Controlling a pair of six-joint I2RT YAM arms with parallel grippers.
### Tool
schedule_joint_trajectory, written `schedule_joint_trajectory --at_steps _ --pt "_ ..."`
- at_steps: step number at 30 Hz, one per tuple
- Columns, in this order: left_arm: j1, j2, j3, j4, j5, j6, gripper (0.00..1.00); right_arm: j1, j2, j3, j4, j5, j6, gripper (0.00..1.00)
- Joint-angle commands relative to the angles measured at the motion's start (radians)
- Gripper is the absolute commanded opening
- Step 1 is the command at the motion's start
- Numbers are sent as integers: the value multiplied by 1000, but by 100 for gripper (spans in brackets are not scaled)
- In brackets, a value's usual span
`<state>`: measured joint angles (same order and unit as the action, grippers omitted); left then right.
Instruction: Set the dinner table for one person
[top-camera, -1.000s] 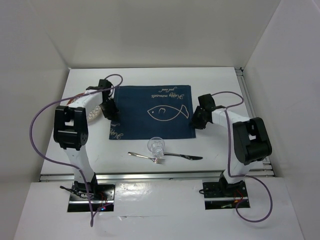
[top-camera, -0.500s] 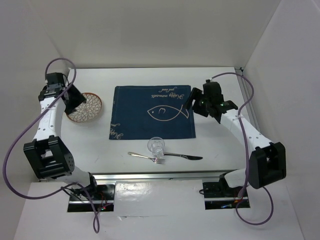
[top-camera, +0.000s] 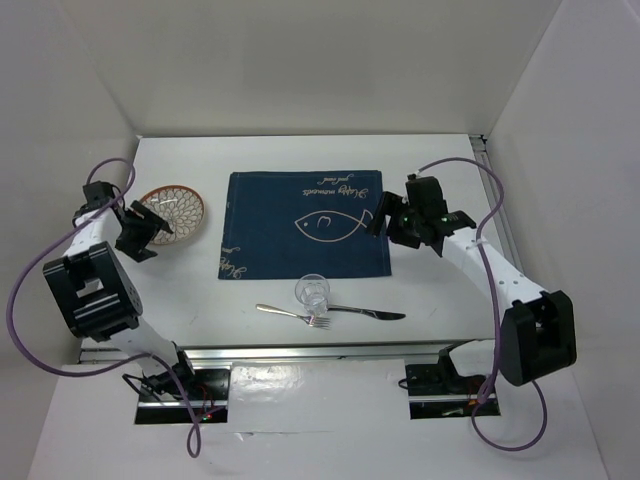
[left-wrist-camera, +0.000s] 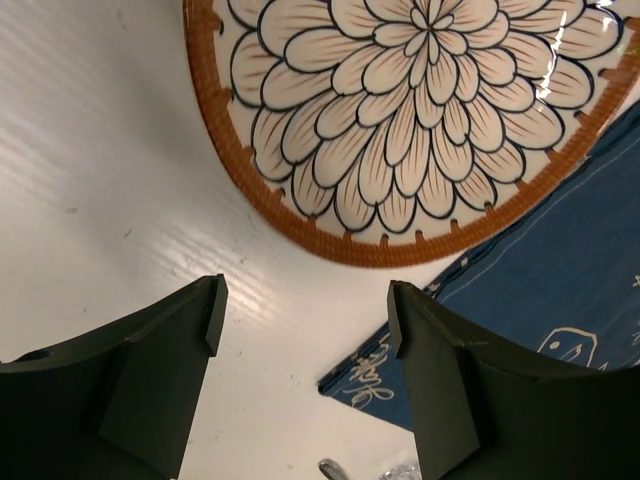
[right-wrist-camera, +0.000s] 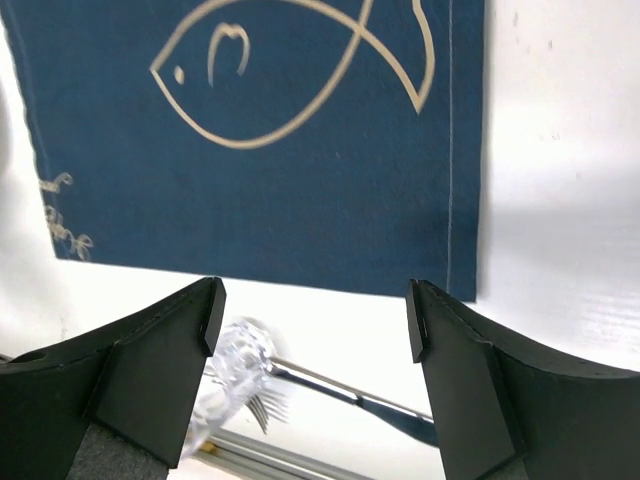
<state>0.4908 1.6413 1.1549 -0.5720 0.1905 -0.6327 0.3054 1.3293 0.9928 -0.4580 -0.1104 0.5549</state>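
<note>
The dinner table (top-camera: 440, 290) is a white tabletop. On it lies a dark blue fish-print placemat (top-camera: 300, 225), flat in the middle. A flower-pattern plate (top-camera: 172, 214) with an orange rim sits left of the mat. My left gripper (top-camera: 145, 232) hovers open at the plate's near-left side. In the left wrist view the plate (left-wrist-camera: 420, 110) lies ahead of the empty left gripper (left-wrist-camera: 305, 305). My right gripper (top-camera: 388, 222) hangs open over the mat's right edge. The right wrist view shows this empty gripper (right-wrist-camera: 315, 305) above the mat's near right corner (right-wrist-camera: 460, 270).
A clear glass (top-camera: 312, 291) stands just in front of the mat. A fork (top-camera: 292, 315) and a knife (top-camera: 370, 313) lie end to end near the table's front edge. White walls enclose the table on three sides. A metal rail (top-camera: 300, 352) runs along the front.
Both grippers have opened wider. The left one swung out to the left and now sits beside the plate. The right one rose and shifted slightly.
</note>
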Motion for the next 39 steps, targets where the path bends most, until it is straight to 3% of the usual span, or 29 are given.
schedule_joint_trajectory --at_steps 1,9,14,16,17,19,20,28,34,39 --pt "6 49 17 84 35 -27 82 9 -62 -20 1 -9 -27 85" --pt "6 195 52 136 1 -79 76 9 -44 -20 1 -9 -36 86" --pt "6 247 61 205 10 -116 64 9 -44 -20 -8 -9 -45 86" --pt "6 259 71 205 10 -116 51 9 -44 -20 -8 0 -46 86" --pt "6 259 71 205 21 -116 30 9 -44 -20 -19 0 -46 86" --pt "6 259 95 196 21 -116 6 9 -44 -20 -19 0 -46 86" --pt "6 259 95 184 38 -116 0 9 -44 -20 -19 0 -46 86" --pt "-6 13 141 187 220 -76 0 9 -62 -20 -28 -9 -46 86" --pt "-167 -49 195 141 349 -16 0 9 -62 -20 -28 -51 -36 86" --pt "-375 -17 209 156 400 -16 0 9 -99 -29 -61 -51 -36 86"
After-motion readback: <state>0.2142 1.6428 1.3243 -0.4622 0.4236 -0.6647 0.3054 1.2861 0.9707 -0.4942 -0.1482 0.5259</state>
